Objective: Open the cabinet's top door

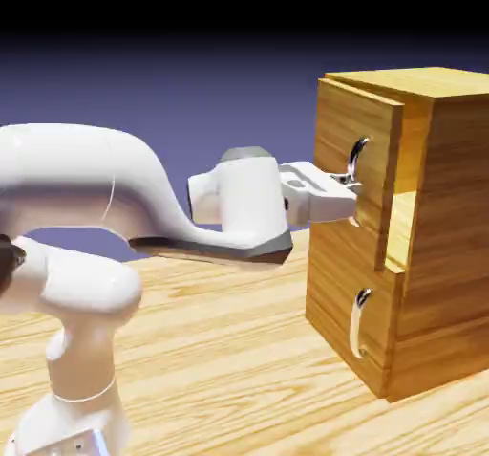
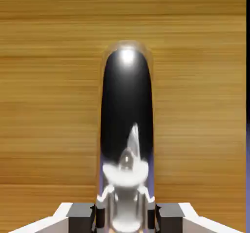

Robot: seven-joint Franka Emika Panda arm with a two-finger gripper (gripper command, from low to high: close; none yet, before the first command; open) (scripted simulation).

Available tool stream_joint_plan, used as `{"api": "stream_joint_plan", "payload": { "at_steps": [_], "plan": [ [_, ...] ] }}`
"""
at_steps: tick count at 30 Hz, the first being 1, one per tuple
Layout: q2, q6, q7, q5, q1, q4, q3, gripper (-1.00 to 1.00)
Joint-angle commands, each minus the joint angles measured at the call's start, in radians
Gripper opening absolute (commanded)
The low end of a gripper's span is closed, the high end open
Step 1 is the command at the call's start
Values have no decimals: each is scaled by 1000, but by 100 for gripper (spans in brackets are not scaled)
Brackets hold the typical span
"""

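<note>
The light-brown wood-grain cabinet (image 1: pixel 449 215) stands at the exterior view's right. Its top door (image 1: pixel 334 148) sits forward of the cabinet body, and a gap shows the inside behind it. My gripper (image 1: pixel 351 188) reaches level from the left and is shut on the middle of the top door's curved silver handle (image 1: pixel 356 158). In the hand view the handle (image 2: pixel 127 110) rises large and dark between my grey fingertips (image 2: pixel 80 212), which press against its sides. The door's wood (image 2: pixel 49 80) fills the background there.
Below the top door sits the lower panel (image 1: pixel 334 292), flush with the cabinet, with its shorter silver handle (image 1: pixel 360 322). The wooden table (image 1: pixel 220 349) stretches under my arm to the cabinet's foot.
</note>
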Motion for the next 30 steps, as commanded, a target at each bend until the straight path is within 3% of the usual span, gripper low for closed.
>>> {"api": "stream_joint_plan", "payload": {
  "at_steps": [1,22,30],
  "plan": [
    [1,-21,0,34,-29,-22,36,-100],
    [-34,-248,-19,744,-457,-235,792,-100],
    [-70,-202,-34,986,-642,-239,1065,-100]
  ]
}}
